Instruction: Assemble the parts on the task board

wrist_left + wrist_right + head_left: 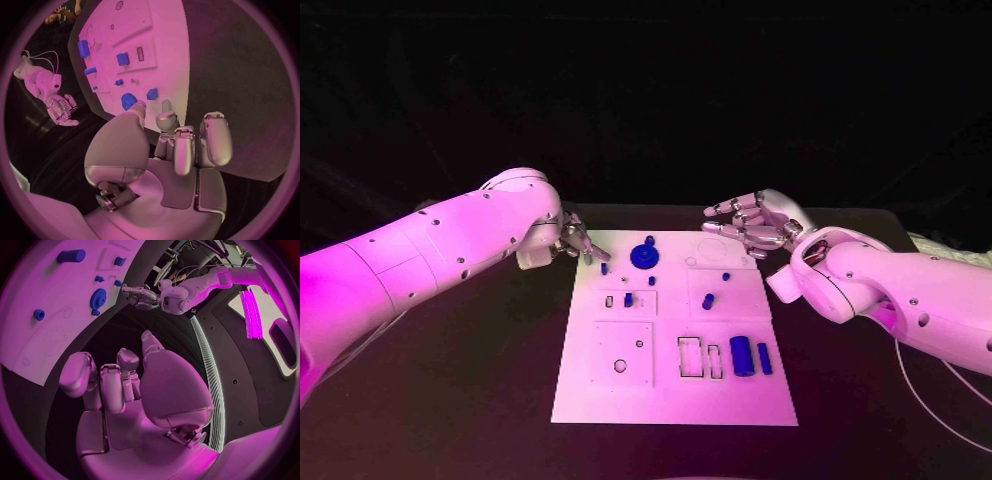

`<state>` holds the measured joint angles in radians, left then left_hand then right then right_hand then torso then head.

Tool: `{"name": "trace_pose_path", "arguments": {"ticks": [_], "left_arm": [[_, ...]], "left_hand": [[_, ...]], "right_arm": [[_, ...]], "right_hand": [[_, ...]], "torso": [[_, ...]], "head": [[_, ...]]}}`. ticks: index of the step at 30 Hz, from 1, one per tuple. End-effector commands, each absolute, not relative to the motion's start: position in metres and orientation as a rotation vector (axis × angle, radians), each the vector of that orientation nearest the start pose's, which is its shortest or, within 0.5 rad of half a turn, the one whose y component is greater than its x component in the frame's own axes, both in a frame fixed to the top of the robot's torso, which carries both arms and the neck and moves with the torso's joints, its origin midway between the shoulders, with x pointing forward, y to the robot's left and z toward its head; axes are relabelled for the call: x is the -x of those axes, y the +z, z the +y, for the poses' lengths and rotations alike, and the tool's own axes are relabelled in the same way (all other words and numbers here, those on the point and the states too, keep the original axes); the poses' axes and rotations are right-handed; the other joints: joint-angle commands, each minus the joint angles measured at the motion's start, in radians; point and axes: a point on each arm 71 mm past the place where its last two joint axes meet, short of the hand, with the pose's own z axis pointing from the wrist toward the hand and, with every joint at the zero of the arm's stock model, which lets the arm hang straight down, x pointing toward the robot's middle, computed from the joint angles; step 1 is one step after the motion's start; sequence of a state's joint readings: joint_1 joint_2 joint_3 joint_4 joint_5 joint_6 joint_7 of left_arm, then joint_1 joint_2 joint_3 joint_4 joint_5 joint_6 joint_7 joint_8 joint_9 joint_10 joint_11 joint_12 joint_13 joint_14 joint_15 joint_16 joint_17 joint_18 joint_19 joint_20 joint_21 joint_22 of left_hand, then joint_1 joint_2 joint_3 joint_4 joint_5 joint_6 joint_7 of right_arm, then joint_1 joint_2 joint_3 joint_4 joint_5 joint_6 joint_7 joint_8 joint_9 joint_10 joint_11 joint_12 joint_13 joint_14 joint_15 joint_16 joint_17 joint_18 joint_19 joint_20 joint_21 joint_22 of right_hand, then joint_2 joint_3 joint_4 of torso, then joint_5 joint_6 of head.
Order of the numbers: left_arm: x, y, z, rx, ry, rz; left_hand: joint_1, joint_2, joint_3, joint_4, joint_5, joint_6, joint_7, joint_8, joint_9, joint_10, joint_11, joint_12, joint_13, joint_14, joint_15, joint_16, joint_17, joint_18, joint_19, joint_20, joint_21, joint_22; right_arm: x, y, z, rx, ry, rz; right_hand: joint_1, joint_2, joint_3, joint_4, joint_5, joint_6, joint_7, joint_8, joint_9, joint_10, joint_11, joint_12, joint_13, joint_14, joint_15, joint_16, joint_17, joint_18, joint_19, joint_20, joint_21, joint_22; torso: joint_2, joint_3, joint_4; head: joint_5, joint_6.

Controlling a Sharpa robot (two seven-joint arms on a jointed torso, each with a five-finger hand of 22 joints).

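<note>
- Left hand (pixel 577 243) at the far left corner of the task board (pixel 675 395); fingers loosely apart, holding nothing we can see.
- Just beside its fingertips: a small blue part (pixel 152 93), then the blue gear (pixel 643 256).
- Right hand (pixel 750 224) hovers off the far right corner, fingers curled in, nothing in them.
- We judge the left should pinch the small part low and lift straight.
- More parts sit mid-board; the blue cylinder (pixel 740 356) lies near the front on the bench (pixel 877 420) side.

Empty robot hand (pixel 134 390) — beside task board (pixel 44 347)
</note>
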<state>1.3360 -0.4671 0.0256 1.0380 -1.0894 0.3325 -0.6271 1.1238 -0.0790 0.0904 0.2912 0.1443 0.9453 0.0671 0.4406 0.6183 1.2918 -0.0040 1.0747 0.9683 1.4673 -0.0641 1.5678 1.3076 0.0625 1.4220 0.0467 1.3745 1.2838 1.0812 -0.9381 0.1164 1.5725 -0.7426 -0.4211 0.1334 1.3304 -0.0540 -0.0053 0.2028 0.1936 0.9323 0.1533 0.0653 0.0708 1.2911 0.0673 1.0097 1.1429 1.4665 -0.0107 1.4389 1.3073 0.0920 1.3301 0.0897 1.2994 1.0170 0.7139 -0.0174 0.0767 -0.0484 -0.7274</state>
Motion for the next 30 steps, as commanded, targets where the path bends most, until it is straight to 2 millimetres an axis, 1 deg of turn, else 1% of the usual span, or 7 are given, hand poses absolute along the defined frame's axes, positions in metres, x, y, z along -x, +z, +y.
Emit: {"name": "trace_pose_path", "arguments": {"ticks": [1,6,14,18,24,30], "left_arm": [[-0.577,-0.168,0.163,0.146,-0.217,2.345],[-0.578,-0.169,0.16,0.15,-0.226,2.343],[-0.579,-0.172,0.156,0.153,-0.251,2.348],[-0.579,-0.173,0.153,0.147,-0.255,2.349],[-0.579,-0.177,0.151,0.153,-0.248,2.348],[-0.579,-0.18,0.149,0.155,-0.24,2.353]], "left_hand": [[-0.001,0.006,-0.009,-0.001,-0.003,0.008,-0.001,0.007,-0.002,0.006,-0.003,0.004,0.001,0.103,-0.002,0.003,0.263,0.005,0.006,-0.001,0.006,0.004],[-0.004,0.008,-0.014,0.0,-0.003,0.01,-0.002,0.009,-0.003,0.008,-0.004,0.007,0.003,0.103,-0.003,0.003,0.263,0.004,0.007,-0.002,0.007,0.006],[-0.003,0.02,-0.025,-0.003,-0.002,0.024,-0.009,0.023,0.002,0.013,-0.009,0.014,0.007,0.103,-0.007,0.003,0.263,0.004,0.009,-0.005,0.009,0.01],[0.002,0.023,-0.029,-0.004,-0.002,0.028,-0.012,0.03,0.006,0.015,-0.011,0.016,0.008,0.103,-0.009,0.003,0.263,0.003,0.011,-0.007,0.01,0.013],[0.023,0.034,-0.029,-0.008,0.001,0.03,-0.016,0.043,0.015,0.017,-0.015,0.018,0.008,0.103,-0.013,0.003,0.263,0.003,0.012,-0.01,0.011,0.016],[0.029,0.037,-0.029,-0.008,0.002,0.031,-0.017,0.049,0.019,0.017,-0.017,0.019,0.007,0.103,-0.014,0.003,0.263,0.002,0.013,-0.012,0.011,0.016]], "right_arm": [[-0.478,-0.174,-0.239,-0.555,1.114,1.552],[-0.479,-0.174,-0.239,-0.555,1.116,1.553],[-0.479,-0.175,-0.238,-0.551,1.122,1.558],[-0.48,-0.175,-0.237,-0.55,1.124,1.56],[-0.48,-0.175,-0.236,-0.549,1.126,1.561],[-0.48,-0.175,-0.235,-0.548,1.127,1.562]], "right_hand": [[-0.003,0.003,-0.008,-0.001,-0.001,0.004,0.002,0.002,0.001,-0.006,-0.002,-0.004,-0.001,0.055,-0.002,-0.005,0.041,0.014,-0.004,0.001,-0.006,-0.001],[-0.002,0.005,-0.008,-0.001,0.001,0.004,0.002,0.002,0.001,-0.006,-0.002,-0.005,-0.002,0.055,-0.002,-0.005,0.041,0.014,-0.004,0.001,-0.006,-0.002],[-0.001,0.005,-0.008,-0.002,0.002,0.003,0.002,0.002,0.001,-0.006,-0.002,-0.005,-0.002,0.055,-0.002,-0.005,0.041,0.014,-0.004,0.001,-0.007,-0.002],[-0.001,0.005,-0.008,-0.002,0.002,0.003,0.002,0.002,0.001,-0.006,-0.002,-0.005,-0.002,0.055,-0.002,-0.005,0.041,0.014,-0.004,0.001,-0.007,-0.002],[0.0,0.007,-0.008,-0.002,0.004,0.003,0.002,0.002,0.001,-0.006,-0.002,-0.005,-0.002,0.055,-0.002,-0.006,0.04,0.014,-0.005,0.001,-0.008,-0.004],[0.0,0.007,-0.008,-0.002,0.004,0.003,0.002,0.002,0.001,-0.006,-0.002,-0.005,-0.002,0.055,-0.002,-0.006,0.04,0.014,-0.005,0.001,-0.008,-0.004]], "torso": [[0.0,-0.0002,0.0005],[-0.001,0.0007,0.0001],[0.0,-0.0003,0.0009],[0.0,0.0005,0.0],[0.001,-0.0001,-0.0005],[-0.001,0.0011,0.0001]], "head": [[0.002,0.001],[0.003,-0.002],[0.003,-0.004],[0.004,-0.005],[0.005,-0.007],[0.004,-0.009]]}}
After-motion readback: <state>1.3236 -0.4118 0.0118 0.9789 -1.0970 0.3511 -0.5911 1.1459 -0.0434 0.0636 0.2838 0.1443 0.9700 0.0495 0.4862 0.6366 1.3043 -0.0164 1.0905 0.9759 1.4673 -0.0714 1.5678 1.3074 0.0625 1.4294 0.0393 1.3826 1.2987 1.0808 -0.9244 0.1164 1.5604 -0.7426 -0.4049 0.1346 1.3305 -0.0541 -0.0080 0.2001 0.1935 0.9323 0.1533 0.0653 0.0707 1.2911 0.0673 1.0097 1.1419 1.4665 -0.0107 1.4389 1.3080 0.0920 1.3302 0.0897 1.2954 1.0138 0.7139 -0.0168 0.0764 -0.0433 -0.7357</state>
